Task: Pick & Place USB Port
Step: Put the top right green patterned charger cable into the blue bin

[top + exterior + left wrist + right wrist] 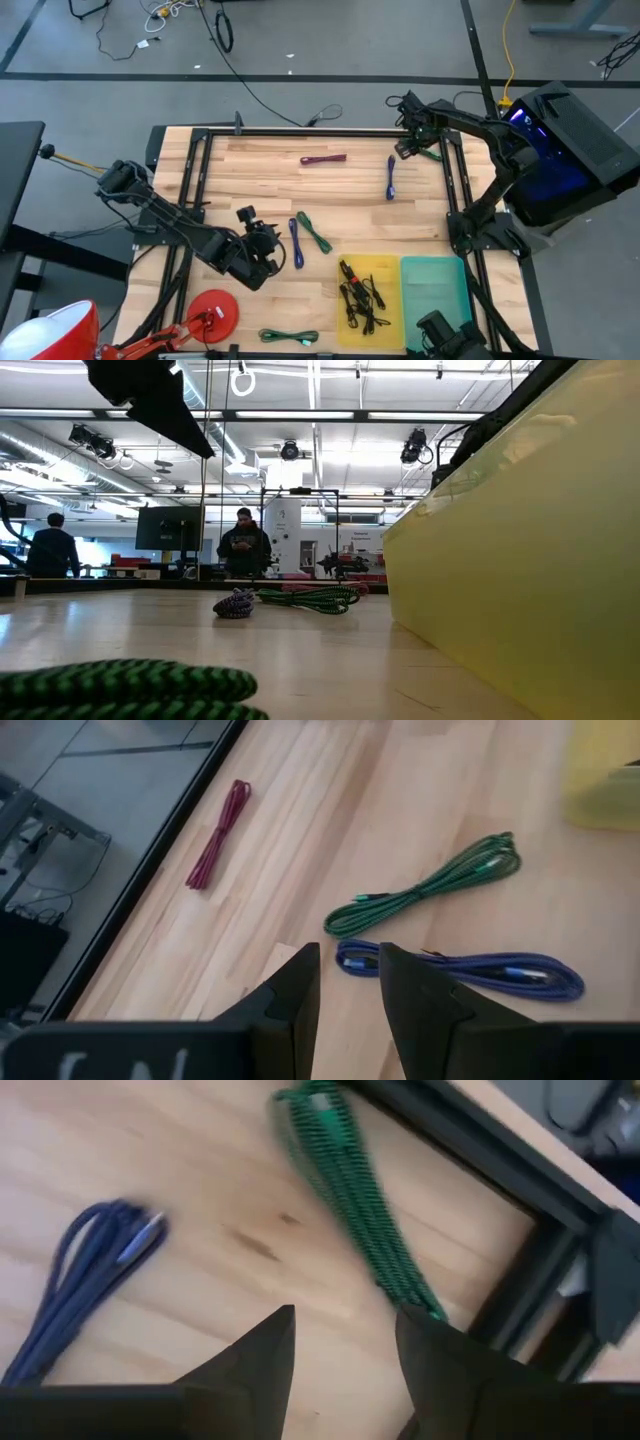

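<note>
- Near mid-table, the blue cable (295, 243) lies bundled beside the green cable (315, 233), apart from the yellow bin (388, 268).
- Judged light, limp and braided; grasp across the bundle's middle so that no loops trail.
- Left gripper (349, 982) hovers at its end, jaws apart, empty.
- Right gripper (343, 1342) hangs open, empty, over a far-corner green cable (345, 1170).
</note>
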